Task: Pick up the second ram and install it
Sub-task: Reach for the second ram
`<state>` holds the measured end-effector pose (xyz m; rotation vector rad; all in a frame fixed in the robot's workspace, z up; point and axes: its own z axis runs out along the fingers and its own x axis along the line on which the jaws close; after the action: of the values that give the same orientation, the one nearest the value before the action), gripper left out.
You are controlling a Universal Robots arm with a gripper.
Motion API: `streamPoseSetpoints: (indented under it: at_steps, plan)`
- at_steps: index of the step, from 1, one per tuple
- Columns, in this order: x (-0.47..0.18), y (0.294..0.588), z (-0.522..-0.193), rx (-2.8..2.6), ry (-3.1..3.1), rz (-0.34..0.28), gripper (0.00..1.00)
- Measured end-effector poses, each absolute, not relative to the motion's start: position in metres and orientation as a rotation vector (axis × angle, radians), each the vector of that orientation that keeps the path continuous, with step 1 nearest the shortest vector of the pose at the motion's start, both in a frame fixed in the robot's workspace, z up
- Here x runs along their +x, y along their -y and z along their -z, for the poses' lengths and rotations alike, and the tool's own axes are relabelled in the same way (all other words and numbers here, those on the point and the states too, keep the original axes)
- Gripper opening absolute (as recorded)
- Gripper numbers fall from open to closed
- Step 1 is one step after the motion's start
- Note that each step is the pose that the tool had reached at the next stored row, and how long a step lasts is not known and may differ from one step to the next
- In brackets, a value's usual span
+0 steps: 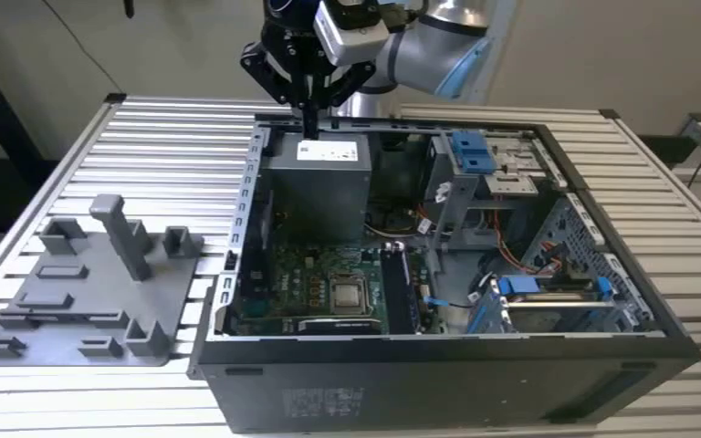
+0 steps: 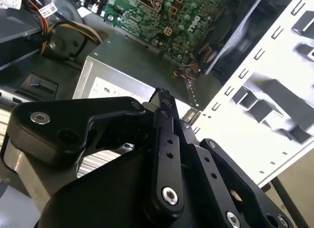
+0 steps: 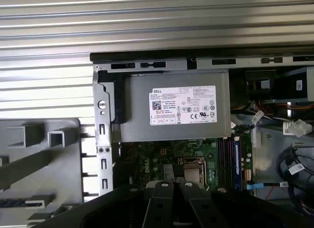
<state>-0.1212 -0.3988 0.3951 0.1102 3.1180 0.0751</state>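
This looks like a robotics lab test bench. In the exterior view, an opened desktop computer case (image 1: pixel 448 388) lies on a ribbed aluminium-profile table (image 1: pixel 168 146). A grey plastic fixture tray (image 1: pixel 171 287) sits at its nine o'clock, and the robot arm (image 1: pixel 448 46) stands at its twelve o'clock before a plain wall (image 1: pixel 594 55).

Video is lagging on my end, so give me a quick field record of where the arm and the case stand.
gripper: shut, nothing seen between its fingers
gripper position: above the power supply
case: open, motherboard exposed
memory slots: beside the processor; cannot tell which hold sticks
tray: grey plastic, on the slatted table, at the exterior view's left of the case
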Motion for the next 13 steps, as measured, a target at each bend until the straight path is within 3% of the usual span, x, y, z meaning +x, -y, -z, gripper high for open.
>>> streamPoseSetpoints:
  at_steps: [13]
  plan:
    - [-0.135, 0.399, -0.395, 0.111, -3.118, -0.075, 0.11]
